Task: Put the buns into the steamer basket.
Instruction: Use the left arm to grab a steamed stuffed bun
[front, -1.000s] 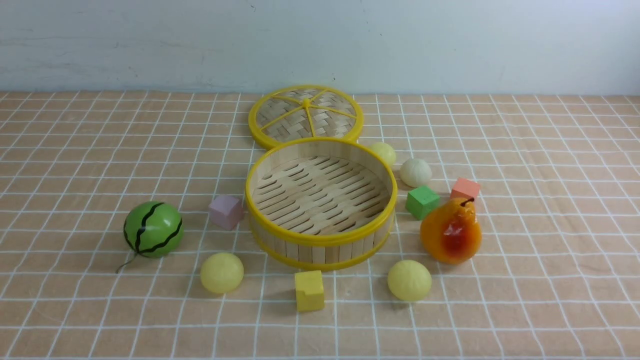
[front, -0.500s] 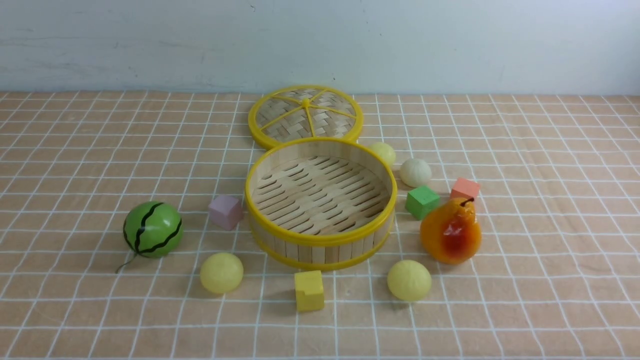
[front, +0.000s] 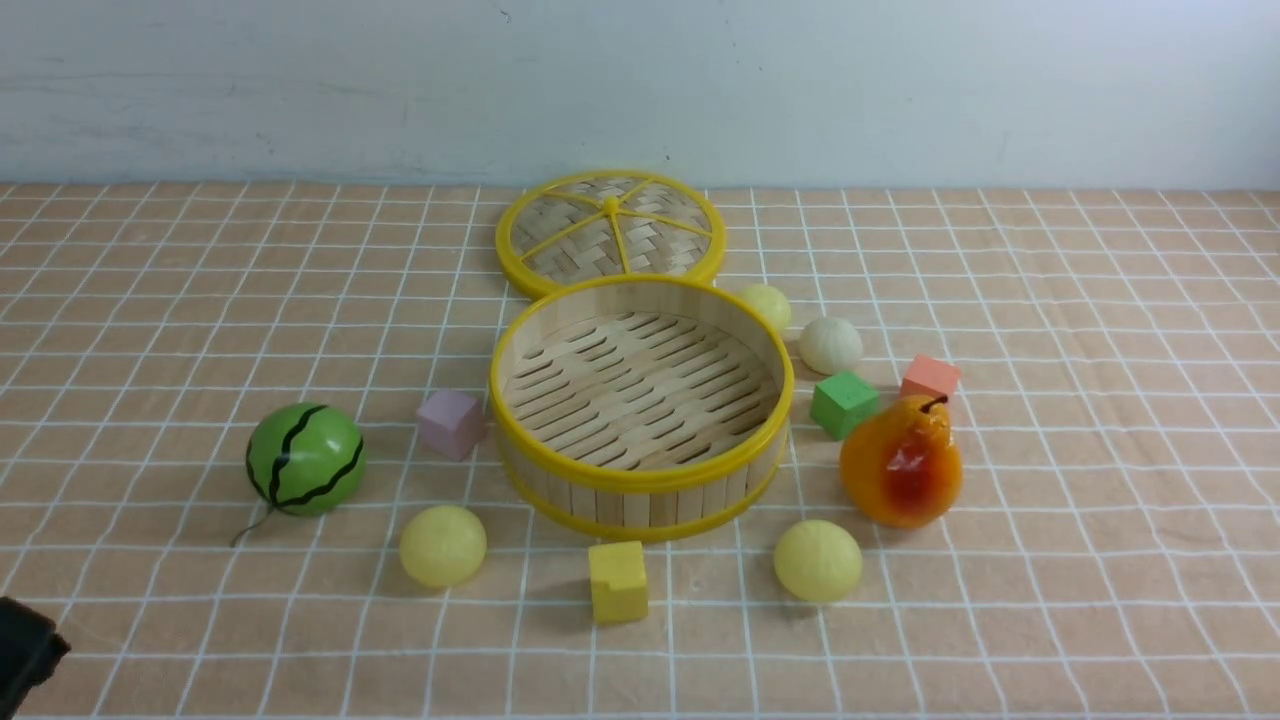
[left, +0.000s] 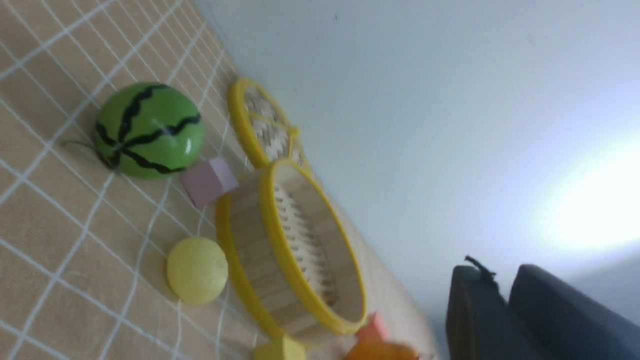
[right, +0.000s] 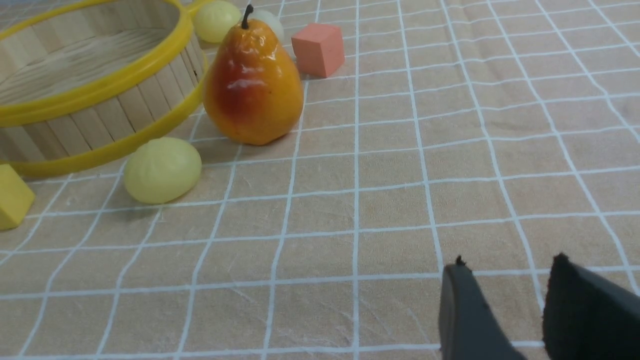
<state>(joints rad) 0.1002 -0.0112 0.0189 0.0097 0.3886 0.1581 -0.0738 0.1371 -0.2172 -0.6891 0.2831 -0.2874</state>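
A: Front view first: which arm is nearer the pale yellow round bun (front: 443, 545) on the near left of the desk (front: 150, 300)?

B: The left one. A dark part of it shows at the near-left corner. That bun lies farther in and to its right, near the round bamboo-slat steamer basket (front: 640, 478) with yellow rims. It is round, so there is no long axis to match.

A: And the left end effector (left: 500, 280)?

B: Almost pressed together, with nothing held. I judge it must spread first. The right end effector (right: 507, 270) stands spread and empty, and the near-right yellow bun (front: 818, 560) lies ahead to its left. Every bun sits outside the basket
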